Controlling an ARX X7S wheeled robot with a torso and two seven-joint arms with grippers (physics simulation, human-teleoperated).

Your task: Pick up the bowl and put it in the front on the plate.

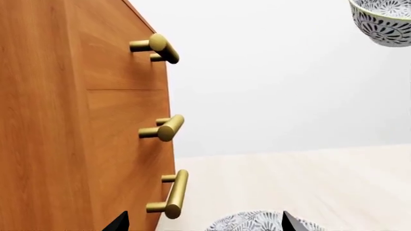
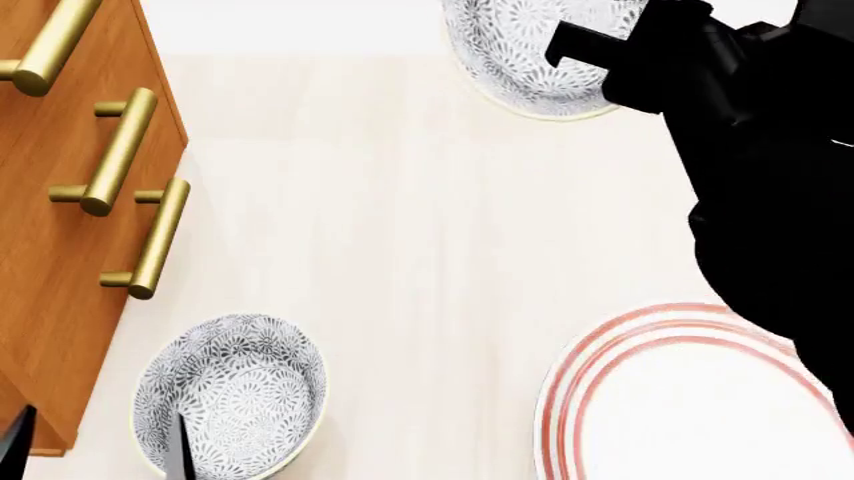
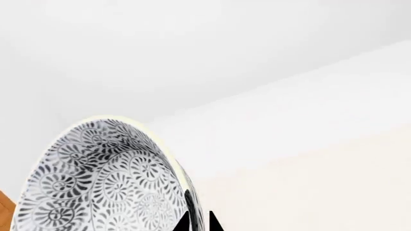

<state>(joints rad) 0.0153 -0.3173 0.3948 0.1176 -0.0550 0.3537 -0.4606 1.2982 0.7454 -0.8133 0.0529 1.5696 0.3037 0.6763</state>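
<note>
The bowl (image 2: 514, 50), white with a dense grey-blue floral pattern, is at the far centre of the head view. My right gripper (image 2: 571, 45) is shut on its rim. In the right wrist view the bowl (image 3: 103, 183) is tilted, and its rim is pinched in the right gripper (image 3: 198, 222). The bowl (image 1: 385, 19) also shows from the left wrist, raised off the surface. The plate (image 2: 694, 400), white with red rings, lies near right with nothing on it. My left gripper (image 1: 205, 224) stands open near left.
A look-alike bowl (image 2: 230, 395) sits near left, partly between the open left fingers (image 2: 178, 450); it also shows in the left wrist view as a patterned bowl (image 1: 253, 222). A wooden cabinet (image 2: 54, 280) with brass handles (image 2: 147, 240) borders the left side.
</note>
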